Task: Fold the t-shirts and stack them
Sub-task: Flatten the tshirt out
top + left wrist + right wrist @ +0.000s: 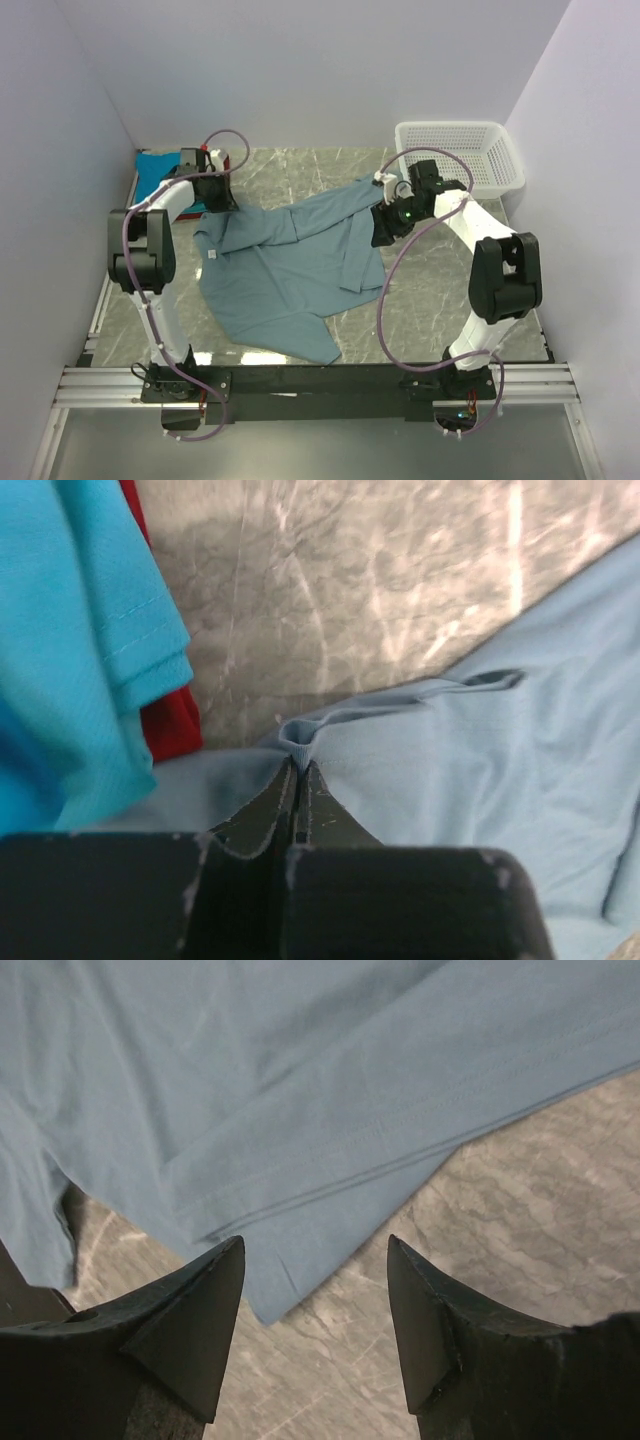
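A large dusty grey-blue t-shirt (290,270) lies spread and rumpled on the marble table, a small white tag (213,254) near its left side. My left gripper (218,203) is shut on a pinched fold of its edge (298,738) at the shirt's upper left. Folded bright blue (70,650) and red (172,720) tees lie just left of it; the stack shows at the back left in the top view (160,170). My right gripper (385,228) is open and empty, its fingertips (228,1260) just above a sleeve corner (280,1290) at the shirt's right side.
A white plastic mesh basket (462,155) stands at the back right. White walls close in the left, back and right sides. Bare marble table (450,280) lies right of the shirt and in front of the basket.
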`<action>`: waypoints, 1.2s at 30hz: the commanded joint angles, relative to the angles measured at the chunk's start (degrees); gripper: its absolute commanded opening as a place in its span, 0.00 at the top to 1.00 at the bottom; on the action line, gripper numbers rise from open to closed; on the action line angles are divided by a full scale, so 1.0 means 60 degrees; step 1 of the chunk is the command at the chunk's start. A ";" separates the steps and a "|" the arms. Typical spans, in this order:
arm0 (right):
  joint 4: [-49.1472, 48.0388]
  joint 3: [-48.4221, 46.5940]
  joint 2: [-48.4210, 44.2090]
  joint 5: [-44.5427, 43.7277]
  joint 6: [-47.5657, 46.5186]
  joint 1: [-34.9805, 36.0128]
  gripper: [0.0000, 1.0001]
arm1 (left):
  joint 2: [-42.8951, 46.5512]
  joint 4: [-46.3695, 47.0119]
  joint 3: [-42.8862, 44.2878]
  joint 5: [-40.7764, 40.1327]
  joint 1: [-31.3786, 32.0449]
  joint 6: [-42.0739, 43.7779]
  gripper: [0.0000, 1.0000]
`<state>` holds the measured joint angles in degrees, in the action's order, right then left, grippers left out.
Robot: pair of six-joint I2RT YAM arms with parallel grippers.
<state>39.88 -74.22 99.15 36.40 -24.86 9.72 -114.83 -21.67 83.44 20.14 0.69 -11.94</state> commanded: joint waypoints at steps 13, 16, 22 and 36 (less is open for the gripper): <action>0.2246 -0.0143 0.0733 0.0700 -0.1246 0.0109 0.41 | 0.3346 0.1371 -0.1850 -0.0676 0.0295 -0.0221 0.99; 0.1764 0.0999 -0.0056 0.0803 -0.1467 0.0708 0.40 | 0.3478 0.1429 -0.1909 -0.0501 0.0369 -0.0192 0.99; 0.0473 0.1618 -0.0341 0.0045 -0.0706 0.1951 0.38 | 0.3493 0.1341 -0.1851 -0.0471 0.0369 -0.0148 0.99; -0.1065 0.1969 -0.0003 -0.3252 -0.0265 0.3829 0.36 | 0.3830 0.1253 -0.1865 -0.0588 0.0369 -0.0031 0.99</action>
<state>36.40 -62.83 98.28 22.65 -26.61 30.48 -94.08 -15.29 72.23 16.64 2.83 -13.10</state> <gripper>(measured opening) 0.642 0.018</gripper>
